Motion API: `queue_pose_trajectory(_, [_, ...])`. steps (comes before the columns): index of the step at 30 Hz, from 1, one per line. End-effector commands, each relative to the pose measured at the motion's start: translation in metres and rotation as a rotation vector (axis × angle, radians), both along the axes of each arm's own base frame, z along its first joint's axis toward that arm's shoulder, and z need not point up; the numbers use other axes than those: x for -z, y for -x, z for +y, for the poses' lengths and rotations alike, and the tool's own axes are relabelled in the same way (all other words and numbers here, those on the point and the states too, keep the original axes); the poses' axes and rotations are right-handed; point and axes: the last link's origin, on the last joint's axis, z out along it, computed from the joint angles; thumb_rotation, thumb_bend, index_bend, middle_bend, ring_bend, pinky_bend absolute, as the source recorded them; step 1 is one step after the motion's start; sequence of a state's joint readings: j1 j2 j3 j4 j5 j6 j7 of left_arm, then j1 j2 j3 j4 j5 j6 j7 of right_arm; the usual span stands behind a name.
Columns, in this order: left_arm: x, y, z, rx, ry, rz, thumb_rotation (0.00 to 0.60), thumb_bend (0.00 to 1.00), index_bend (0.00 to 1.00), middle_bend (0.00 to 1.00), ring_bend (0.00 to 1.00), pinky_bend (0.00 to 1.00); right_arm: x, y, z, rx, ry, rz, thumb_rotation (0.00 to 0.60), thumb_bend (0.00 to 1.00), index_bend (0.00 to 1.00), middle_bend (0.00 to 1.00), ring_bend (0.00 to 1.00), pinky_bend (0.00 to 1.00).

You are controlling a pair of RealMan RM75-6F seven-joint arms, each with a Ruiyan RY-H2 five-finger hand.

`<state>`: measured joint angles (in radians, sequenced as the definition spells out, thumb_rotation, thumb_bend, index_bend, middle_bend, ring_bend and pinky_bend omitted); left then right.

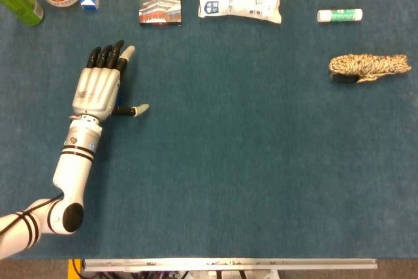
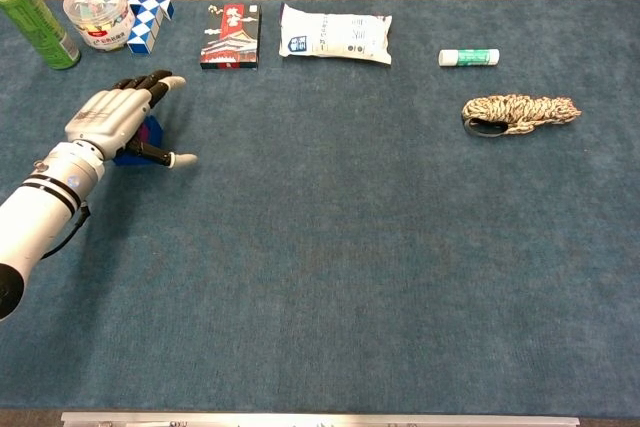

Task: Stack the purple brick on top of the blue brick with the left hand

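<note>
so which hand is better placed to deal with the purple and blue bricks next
Left. The left hand hovers open right over the purple brick and blue brick in the chest view. The right hand appears in neither view.

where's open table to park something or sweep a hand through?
Open: the mat's middle and near side, between the left hand and the rope bundle. Crowded: the far edge, from the green can to the white pouch.

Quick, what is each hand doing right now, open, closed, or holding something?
Left hand: open, fingers extended over the small purple brick on the blue brick, holding nothing.
Right hand: not in view.
</note>
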<state>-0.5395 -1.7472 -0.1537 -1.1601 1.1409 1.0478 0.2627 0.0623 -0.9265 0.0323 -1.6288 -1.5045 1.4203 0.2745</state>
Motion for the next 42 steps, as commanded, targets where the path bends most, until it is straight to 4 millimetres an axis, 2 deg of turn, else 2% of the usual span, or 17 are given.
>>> queue_pose_trajectory(1, [0.001,0.0,0.0,0.0,0.003,0.0,0.425,0.0,0.0,0.0,0.0,0.0,0.0,0.0,0.0,0.0,0.0,0.0,0.6,0.48,0.24,0.27,0.08,0.21])
queue_pose_trajectory(16, [0.001,-0.002,0.0,0.002,0.001,0.005,0.425,0.0,0.0,0.0,0.0,0.0,0.0,0.0,0.0,0.0,-0.001,-0.001,0.6,0.48,0.24,0.27,0.08,0.21])
queue_pose_trajectory(26, [-0.014,-0.011,-0.004,0.036,-0.027,-0.001,0.425,0.0,0.0,0.0,0.0,0.0,0.0,0.0,0.001,-0.003,0.001,0.0,0.6,0.48,0.24,0.27,0.08,0.21])
queue_pose_trajectory(30, [-0.028,-0.017,-0.009,0.06,-0.048,0.008,0.425,0.0,0.0,0.0,0.0,0.0,0.0,-0.001,0.0,-0.003,-0.002,0.002,0.6,0.48,0.24,0.27,0.08,0.21])
queue_pose_trajectory(36, [-0.069,-0.015,-0.026,0.086,-0.1,0.048,0.431,0.0,0.0,0.0,0.0,0.0,0.002,-0.001,0.001,-0.002,-0.005,0.007,0.6,0.48,0.24,0.27,0.08,0.21])
queue_pose_trajectory(39, [-0.09,-0.013,-0.036,0.072,-0.107,0.065,0.494,0.0,0.0,0.0,0.0,0.0,0.004,-0.001,0.0,-0.002,-0.01,0.013,0.6,0.48,0.24,0.27,0.08,0.21])
queue_pose_trajectory(42, [-0.116,-0.01,-0.05,0.063,-0.129,0.066,0.522,0.0,0.0,0.0,0.0,0.0,0.007,-0.002,-0.001,0.0,-0.018,0.021,0.6,0.48,0.24,0.27,0.08,0.21])
